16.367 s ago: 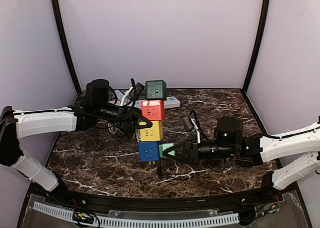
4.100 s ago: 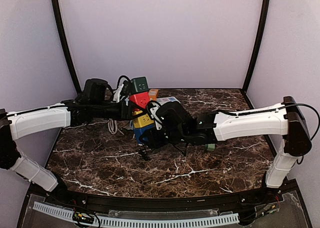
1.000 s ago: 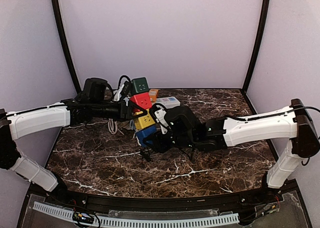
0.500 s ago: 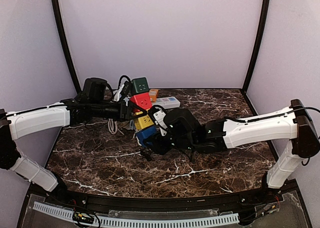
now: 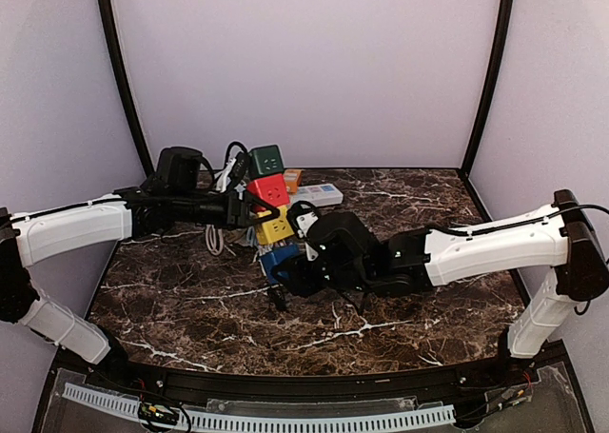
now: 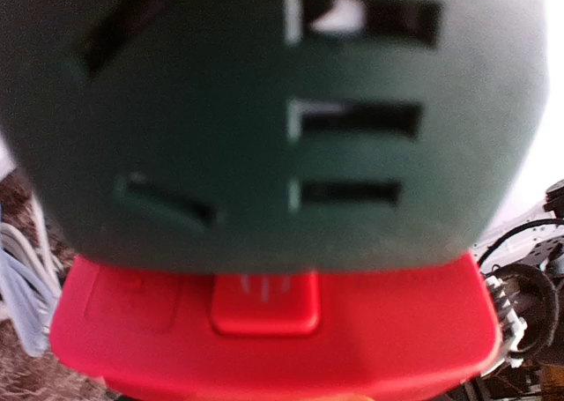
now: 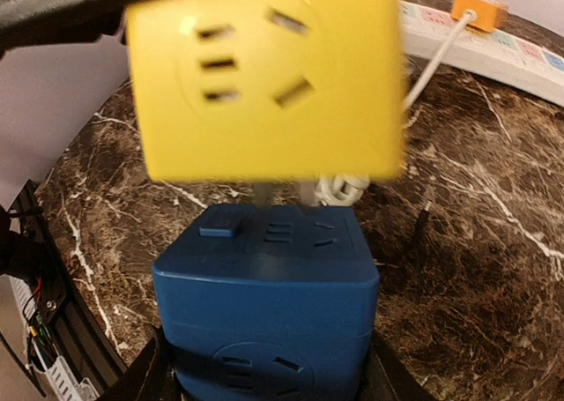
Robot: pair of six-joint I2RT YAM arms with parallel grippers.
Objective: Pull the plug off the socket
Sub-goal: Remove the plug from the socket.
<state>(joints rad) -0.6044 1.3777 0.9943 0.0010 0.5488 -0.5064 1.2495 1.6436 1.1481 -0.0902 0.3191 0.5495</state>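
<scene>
While the right tool (image 7: 264, 379) clamps the blue cube plug (image 7: 264, 278) at lower centre of its wrist view, metal pins (image 7: 304, 192) hang free under the yellow cube socket (image 7: 264, 75); that up-down line is the pull axis. Centre-left in the top view, the left tool (image 5: 243, 209) meets the 4-cube stack (image 5: 269, 190); its grip I cannot tell.

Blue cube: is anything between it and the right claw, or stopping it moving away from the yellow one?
Nothing visible. The right claw grips the blue cube by its sides; nothing bridges the gap to the yellow cube.
</scene>
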